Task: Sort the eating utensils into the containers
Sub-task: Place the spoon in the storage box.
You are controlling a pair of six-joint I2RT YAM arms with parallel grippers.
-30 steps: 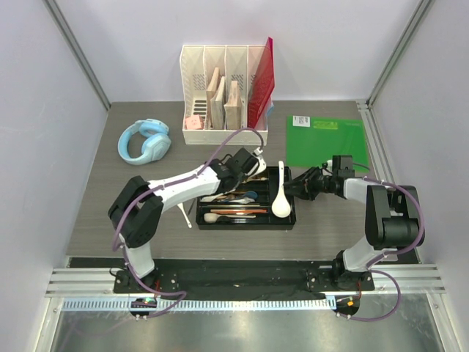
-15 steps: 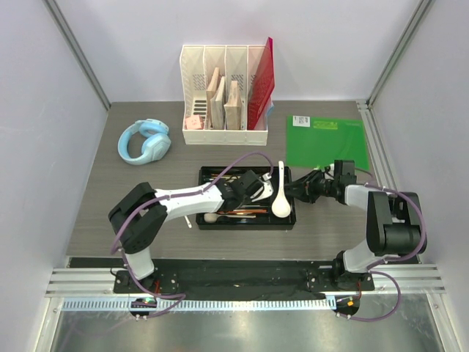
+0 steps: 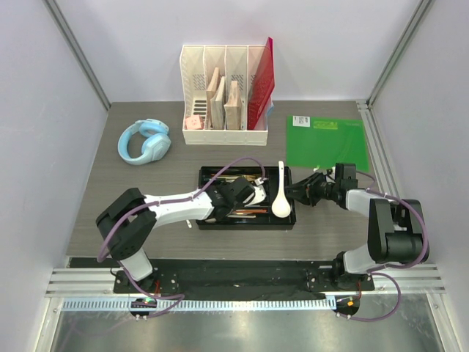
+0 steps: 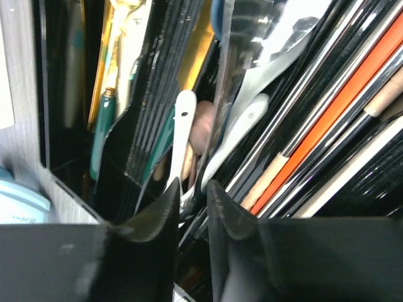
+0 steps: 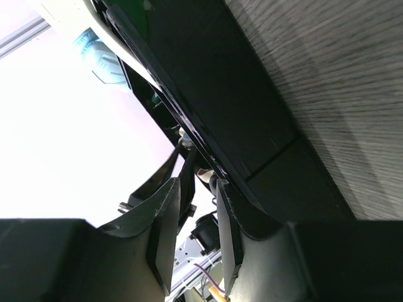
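Left gripper (image 4: 192, 189) is barely parted with the white spoon (image 4: 184, 126) in the tray (image 3: 242, 226) right at its tips, and the right gripper (image 5: 198, 189) pinches the tray's end, so a crooked lift could drag that spoon out.

Your overhead view is bright, even and sharp, with soft shadows on the bench (image 3: 168, 180). Your left wrist view is dim, with glare on silver cutlery (image 4: 277, 44) and blurred fingers (image 4: 151, 220); your right wrist view shows the tray (image 5: 239, 126) silhouetted against blown-out white

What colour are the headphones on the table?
The padded over-ear headphones are light blue; top external view.
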